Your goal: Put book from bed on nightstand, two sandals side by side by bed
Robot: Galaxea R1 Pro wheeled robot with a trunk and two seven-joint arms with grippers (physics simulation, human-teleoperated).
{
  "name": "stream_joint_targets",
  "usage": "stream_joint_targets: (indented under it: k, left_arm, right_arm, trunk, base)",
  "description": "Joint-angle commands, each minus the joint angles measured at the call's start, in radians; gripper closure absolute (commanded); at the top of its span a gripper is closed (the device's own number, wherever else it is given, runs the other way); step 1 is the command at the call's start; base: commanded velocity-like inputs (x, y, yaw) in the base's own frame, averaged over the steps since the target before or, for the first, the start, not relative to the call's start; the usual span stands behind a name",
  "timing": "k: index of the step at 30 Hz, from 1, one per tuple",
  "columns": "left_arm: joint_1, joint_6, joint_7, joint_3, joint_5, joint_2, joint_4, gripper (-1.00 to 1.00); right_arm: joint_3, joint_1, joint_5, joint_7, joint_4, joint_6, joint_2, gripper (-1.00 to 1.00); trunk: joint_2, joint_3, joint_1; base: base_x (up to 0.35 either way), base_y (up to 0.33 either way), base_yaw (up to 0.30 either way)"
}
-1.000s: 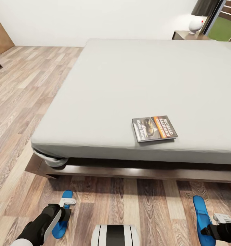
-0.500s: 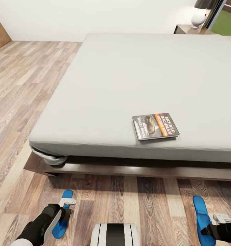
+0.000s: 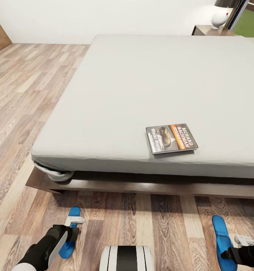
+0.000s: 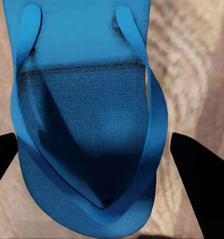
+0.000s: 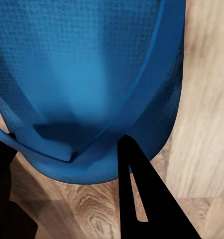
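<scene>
Starting on your left: the left gripper (image 3: 75,223) sits low over the wood floor (image 3: 14,113), right on top of the left sandal (image 3: 69,241). In the left wrist view that sandal (image 4: 87,124) lies between your two dark fingers (image 4: 199,184), which stand wide apart on either side of it with gaps showing, so you're spread wide and not pinching it.

Ahead of both grippers is the bed (image 3: 160,82), its dark wood frame just past the sandals. The book (image 3: 171,138) lies flat on the mattress near the front edge, ahead of you and closer to your right gripper than your left, well apart from both.

Far beyond the book, at the back right corner past the bed, you've got the nightstand (image 3: 207,30) with the lamp (image 3: 221,17) on it.

On your right, the right gripper (image 3: 244,241) is right at the right sandal (image 3: 221,239). In the right wrist view one finger (image 5: 147,199) sits at the sandal's (image 5: 87,74) rim, the other (image 5: 2,199) is a dark shape at the edge; honestly can't tell if you're clamped on it or not
</scene>
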Motion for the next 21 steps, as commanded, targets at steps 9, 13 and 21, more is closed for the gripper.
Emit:
stream_joint_targets:
  k: [9,13,21]
  left_arm:
    - [0.0,0.001,0.008,-0.006,0.01,0.001,0.0,1.0]
    - [0.0,0.001,0.008,-0.006,0.01,0.001,0.0,1.0]
    - [0.0,-0.036,0.008,-0.007,0.01,0.001,0.0,1.0]
  right_arm:
    - [0.004,-0.001,-0.003,0.0,-0.001,0.003,-0.001,1.0]
    - [0.004,-0.001,-0.003,0.0,-0.001,0.003,-0.001,1.0]
    - [0.004,-0.001,-0.003,0.0,-0.001,0.003,-0.001,1.0]
  trunk:
    - [-0.001,-0.016,0.002]
    - [-0.002,-0.032,0.003]
    - [-0.003,-0.039,0.004]
  base:
    - [0.0,0.0,0.0]
    - [0.0,0.0,0.0]
    - [0.0,0.0,0.0]
